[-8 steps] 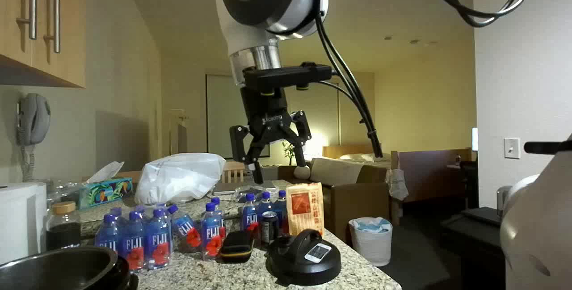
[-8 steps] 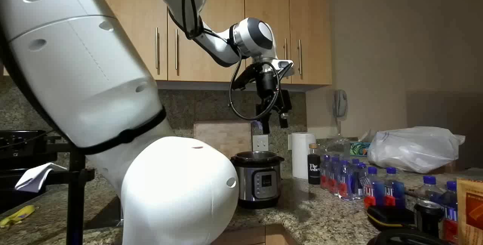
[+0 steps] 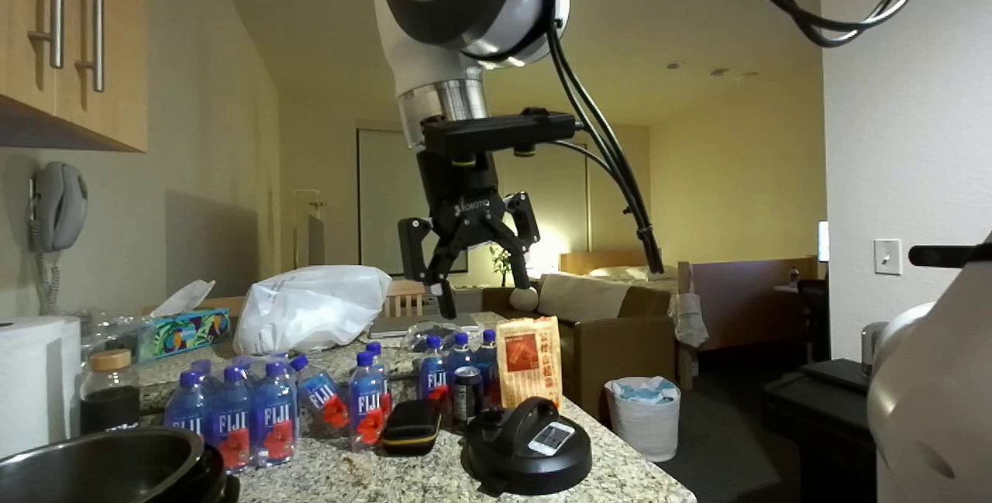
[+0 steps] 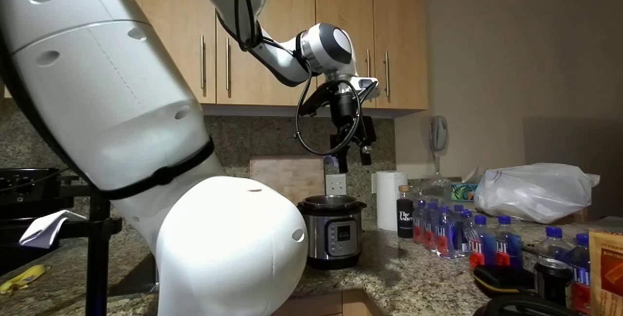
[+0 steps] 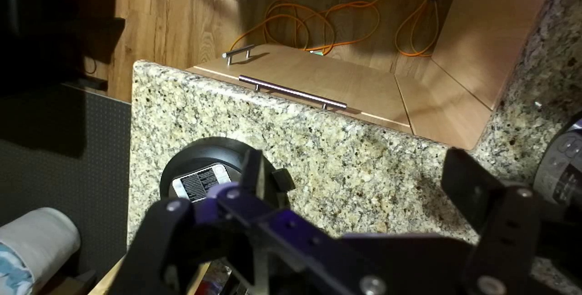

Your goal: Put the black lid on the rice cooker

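The lid (image 3: 531, 456) sits on the counter (image 3: 635, 480), hiding the foot of a packet (image 3: 531, 356); in the wrist view the claw (image 5: 354, 165) masks part of it. In an exterior view the arm (image 4: 229, 248) overlaps the edge of the uncovered cooker (image 4: 336, 233); the wrist view crops it. The claw hangs above the counter, jaws spread wide. A can (image 3: 466, 396) and a case (image 3: 411, 427) are near the lid. Bottles (image 3: 275, 414), one tilted, overlap too much to count.

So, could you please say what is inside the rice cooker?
The rice cooker stands uncovered, and an exterior view shows part of its dark inner wall. Its bottom is hidden by the near side and picture edge, so anything lying there cannot be seen.
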